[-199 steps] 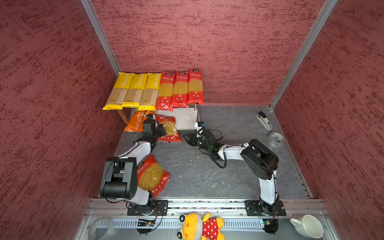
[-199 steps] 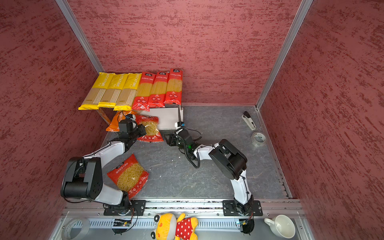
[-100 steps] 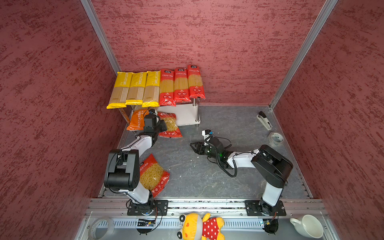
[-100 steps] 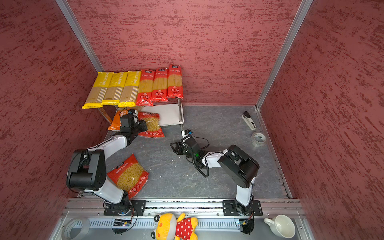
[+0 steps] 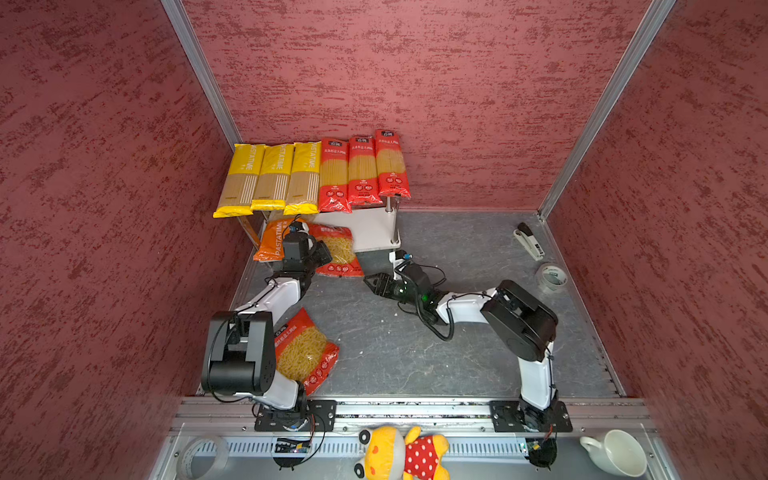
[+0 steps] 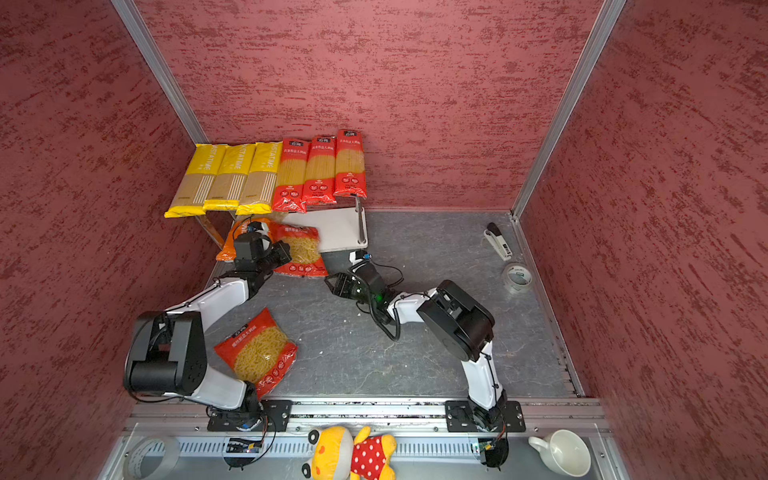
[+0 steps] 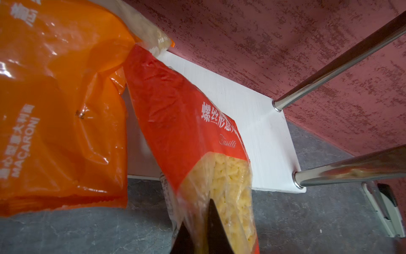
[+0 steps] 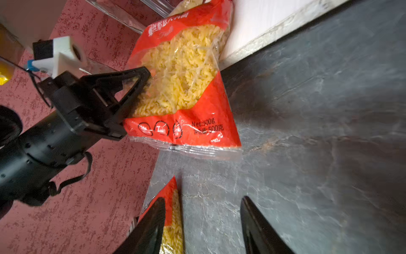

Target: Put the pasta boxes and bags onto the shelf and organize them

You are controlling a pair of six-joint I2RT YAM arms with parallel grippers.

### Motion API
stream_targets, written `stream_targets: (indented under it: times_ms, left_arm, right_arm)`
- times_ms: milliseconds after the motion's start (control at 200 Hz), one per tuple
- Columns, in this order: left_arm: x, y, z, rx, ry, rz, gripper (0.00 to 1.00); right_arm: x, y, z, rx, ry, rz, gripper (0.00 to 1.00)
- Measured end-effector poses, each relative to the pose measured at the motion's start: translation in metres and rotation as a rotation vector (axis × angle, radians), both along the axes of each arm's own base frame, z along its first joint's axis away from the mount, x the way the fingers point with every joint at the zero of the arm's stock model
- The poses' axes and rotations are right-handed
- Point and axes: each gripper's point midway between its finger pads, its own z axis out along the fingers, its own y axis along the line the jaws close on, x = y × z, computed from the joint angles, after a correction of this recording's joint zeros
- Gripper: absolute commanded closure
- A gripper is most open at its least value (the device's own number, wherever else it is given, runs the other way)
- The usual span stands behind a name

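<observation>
The red fusilli bag (image 5: 338,251), judged soft, slippery and loose-filled, was seen held up off the floor, its top end over the lower board of the shelf (image 5: 374,232), pinched at its side edge, the surest hold, by the left gripper (image 8: 140,88), while the right gripper (image 8: 202,201) was held apart, empty.

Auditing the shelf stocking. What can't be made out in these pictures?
- Shelf: top board covered by the six spaghetti packs, in both top views.
- Orange bag: far end under those packs, near side behind the left arm.
- Left gripper: fingers cut by the left wrist view's edge; shut on the red fusilli bag.
- Second red bag: one corner behind the left arm's base, top views.
</observation>
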Motion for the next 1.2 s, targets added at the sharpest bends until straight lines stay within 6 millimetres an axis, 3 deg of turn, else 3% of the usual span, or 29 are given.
stream_targets:
  times_ms: [281,486,601,787,1202]
  left_arm:
    - [-0.006,0.003,-0.003,-0.070,0.027,0.013,0.90]
    - [-0.008,0.002,-0.005,-0.083,0.037,0.012,0.91]
    - [-0.008,0.000,-0.004,-0.088,0.037,0.007,0.91]
    - [-0.007,-0.001,-0.001,-0.089,0.032,0.004,0.91]
    - [-0.003,-0.015,0.021,-0.030,-0.056,-0.071,0.92]
  right_arm:
    - [0.031,0.037,-0.020,0.028,0.051,0.008,0.37]
    - [0.034,0.037,-0.040,-0.001,0.102,0.004,0.37]
    - [0.036,0.034,-0.041,-0.001,0.109,0.001,0.38]
    - [0.037,0.053,-0.029,0.082,0.084,0.075,0.58]
    - [0.050,0.044,-0.011,0.115,-0.076,0.068,0.94]
